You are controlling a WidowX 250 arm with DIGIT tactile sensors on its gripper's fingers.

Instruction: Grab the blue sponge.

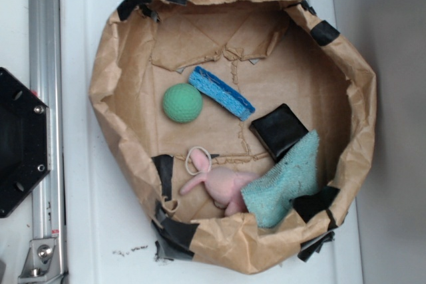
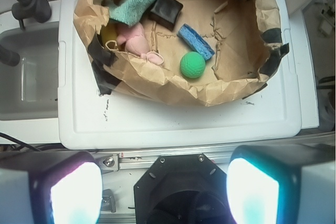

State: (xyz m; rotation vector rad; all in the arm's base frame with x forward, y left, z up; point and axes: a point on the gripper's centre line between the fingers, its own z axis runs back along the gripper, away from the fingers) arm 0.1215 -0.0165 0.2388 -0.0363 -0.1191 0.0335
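The blue sponge (image 1: 221, 92) lies flat and slanted on the floor of a brown paper bin (image 1: 120, 58), just right of a green ball (image 1: 182, 103). In the wrist view the blue sponge (image 2: 196, 41) sits far ahead, above the green ball (image 2: 192, 64). My gripper (image 2: 164, 192) is open, its two glowing fingers (image 2: 76, 192) spread wide with nothing between them. It hovers over the black robot base, well outside the bin. The gripper does not show in the exterior view.
A black square pad (image 1: 279, 130), a teal fuzzy cloth (image 1: 283, 181), a pink soft toy (image 1: 223, 186) and a rubber ring (image 1: 198, 160) also lie in the bin. The bin's crumpled walls (image 2: 173, 85) rise around everything. The bin stands on a white lid (image 2: 184, 119); a metal rail (image 1: 46, 98) and the black base (image 1: 20, 141) are at the left.
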